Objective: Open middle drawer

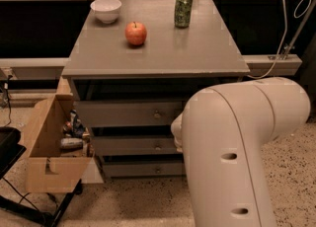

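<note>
— Now, where did the middle drawer sit?
— You saw the middle drawer (126, 145) second of three in the grey cabinet (197, 48). Its round knob (158, 147) was centred, and it lay between the top drawer (118, 113) and the lowest drawer (138, 168).
— And the gripper?
— You saw the gripper (176, 131) just right of that drawer's knob, mostly hidden behind the white arm (237, 147). You could not tell whether it was released or clenched. An apple (136, 33), a bowl (105, 10) and a can (183, 10) stood on the cabinet top. A cardboard box (47, 157) stood just left.
</note>
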Tool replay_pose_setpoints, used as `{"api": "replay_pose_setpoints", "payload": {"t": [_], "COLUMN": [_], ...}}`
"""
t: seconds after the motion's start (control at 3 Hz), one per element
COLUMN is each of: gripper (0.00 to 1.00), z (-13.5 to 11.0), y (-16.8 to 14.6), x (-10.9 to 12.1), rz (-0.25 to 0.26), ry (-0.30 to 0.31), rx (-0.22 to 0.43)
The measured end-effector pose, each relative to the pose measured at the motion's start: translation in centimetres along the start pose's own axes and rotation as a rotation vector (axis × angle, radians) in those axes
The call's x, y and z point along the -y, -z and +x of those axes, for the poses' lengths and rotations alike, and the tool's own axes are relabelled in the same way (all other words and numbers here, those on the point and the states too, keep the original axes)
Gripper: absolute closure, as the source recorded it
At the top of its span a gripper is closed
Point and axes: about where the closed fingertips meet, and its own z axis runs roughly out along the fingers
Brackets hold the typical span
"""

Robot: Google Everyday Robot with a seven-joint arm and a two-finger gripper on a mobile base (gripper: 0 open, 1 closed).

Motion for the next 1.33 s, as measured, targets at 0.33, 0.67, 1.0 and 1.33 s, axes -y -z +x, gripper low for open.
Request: {"api": "replay_pose_setpoints", "payload": {"t": [0.33, 0.67, 1.0, 1.33], "gripper": [0.84, 1.0, 1.0, 1.0], "z": [0.0, -0.01, -0.01, -0.01], "y": [0.32, 0.49, 0.54, 0.59], "x": [0.08, 0.12, 0.13, 0.14], "rz": [0.0, 0.0, 0.0, 0.0], "ry": [0.0, 0.0, 0.0, 0.0], "rx": [0.0, 0.0, 0.0, 0.0]}}
